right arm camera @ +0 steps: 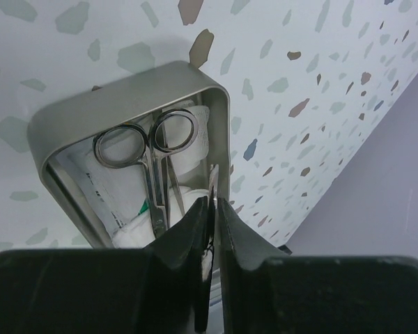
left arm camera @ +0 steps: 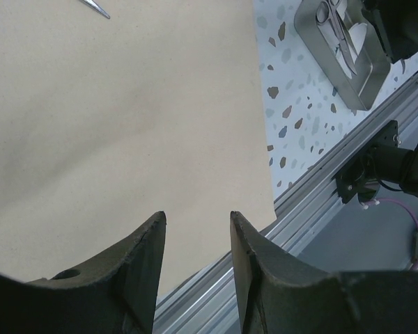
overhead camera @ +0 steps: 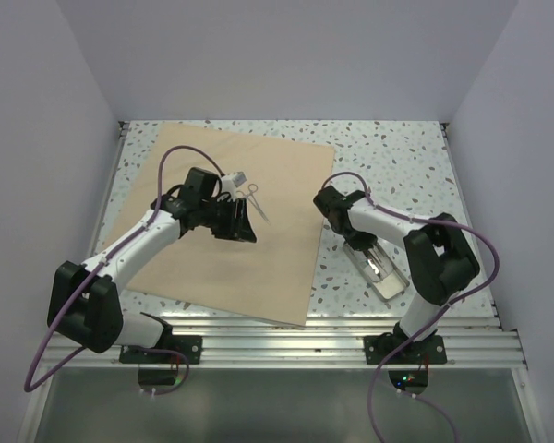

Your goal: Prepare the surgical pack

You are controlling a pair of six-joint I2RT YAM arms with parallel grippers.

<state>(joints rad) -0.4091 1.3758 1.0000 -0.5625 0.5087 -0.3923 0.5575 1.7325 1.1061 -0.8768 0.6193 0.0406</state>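
The surgical pack wrap (overhead camera: 231,231) is a wide beige sheet lying flat on the table's left half; it fills most of the left wrist view (left arm camera: 125,125). My left gripper (overhead camera: 238,221) hovers over the sheet's middle, open and empty (left arm camera: 196,221). A pair of steel scissors (overhead camera: 255,200) lies on the sheet just beyond it; only its tip (left arm camera: 95,6) shows in the left wrist view. My right gripper (overhead camera: 365,247) is shut on a thin metal instrument, over the small metal tray (overhead camera: 386,280).
The tray holds scissors (right arm camera: 153,149), white gauze and a sealed packet (right arm camera: 90,188); it also shows in the left wrist view (left arm camera: 348,66). An aluminium rail (overhead camera: 332,337) runs along the near edge. Walls enclose the speckled table (overhead camera: 397,157).
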